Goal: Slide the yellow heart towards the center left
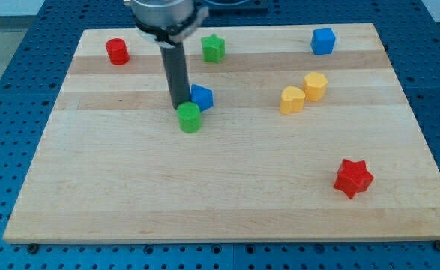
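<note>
Yellow heart (292, 99): right of centre on the counter (227, 202), touching the yellow hexagon (315, 86); pointing direction unclear.
My tip (180, 105): well left of the heart, just behind the green cylinder, left of the blue triangle.
Tool: bare rod, grasping nothing.

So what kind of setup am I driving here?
Probably a lab bench rig: a wooden board lies on a blue perforated table, scattered with small coloured blocks, such as the red star.
</note>
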`<action>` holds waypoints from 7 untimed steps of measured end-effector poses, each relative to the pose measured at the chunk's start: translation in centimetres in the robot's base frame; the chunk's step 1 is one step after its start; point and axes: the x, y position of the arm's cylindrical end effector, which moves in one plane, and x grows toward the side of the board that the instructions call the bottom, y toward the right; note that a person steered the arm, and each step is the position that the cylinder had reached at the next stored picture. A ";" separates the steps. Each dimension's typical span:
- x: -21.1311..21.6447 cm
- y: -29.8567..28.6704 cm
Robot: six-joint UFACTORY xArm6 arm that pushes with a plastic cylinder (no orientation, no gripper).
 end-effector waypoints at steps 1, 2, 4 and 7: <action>0.3 0.1; 3.0 5.0; 4.1 22.1; -0.5 6.6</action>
